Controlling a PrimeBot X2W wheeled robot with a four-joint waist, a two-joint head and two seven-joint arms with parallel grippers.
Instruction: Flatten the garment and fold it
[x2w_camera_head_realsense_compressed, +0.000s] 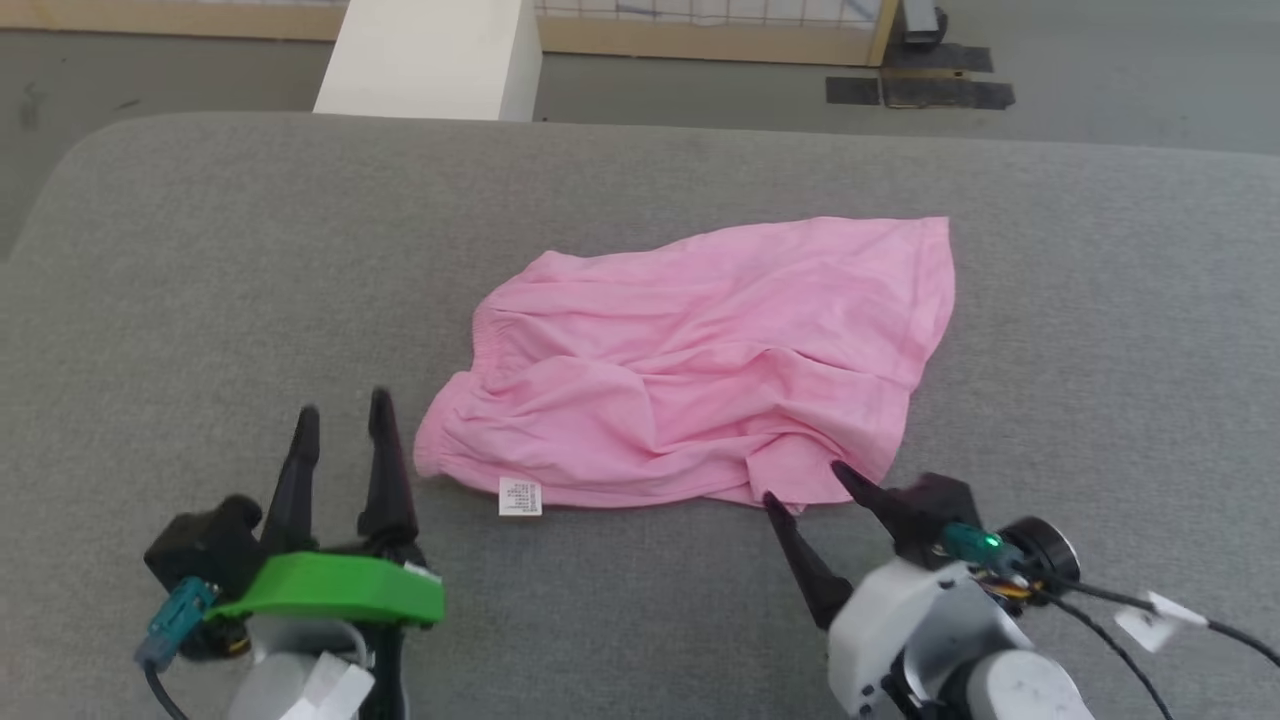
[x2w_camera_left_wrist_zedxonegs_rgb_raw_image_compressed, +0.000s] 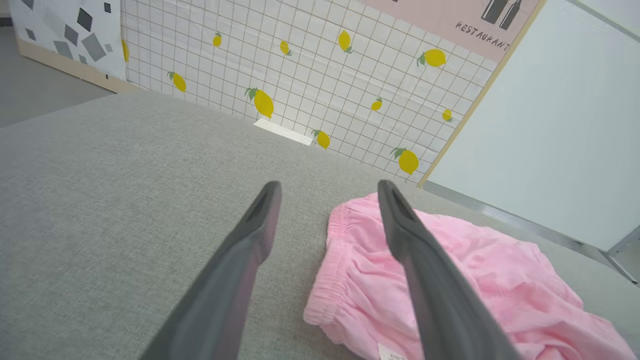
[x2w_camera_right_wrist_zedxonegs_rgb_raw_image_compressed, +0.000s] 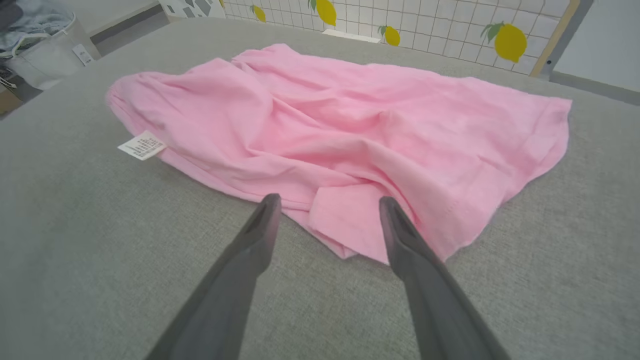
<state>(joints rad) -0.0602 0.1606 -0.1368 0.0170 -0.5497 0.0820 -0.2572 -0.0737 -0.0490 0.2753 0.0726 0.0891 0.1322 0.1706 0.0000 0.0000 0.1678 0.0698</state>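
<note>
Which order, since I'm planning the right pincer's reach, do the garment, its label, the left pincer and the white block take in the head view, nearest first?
1. The garment, near hem at the right pincer.
2. The label, leftward along that hem.
3. The left pincer, farther left.
4. The white block, beyond the grey surface's far edge.

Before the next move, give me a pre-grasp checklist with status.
1. Left gripper open: ok.
2. Right gripper open: ok.
3. Shorts flat: not ok, creased, near corner folded over.
4. Right gripper aimed at that corner: ok.
5. Left gripper over waistband: not ok, beside it.
6. Right gripper touching cloth: cannot tell.
</note>
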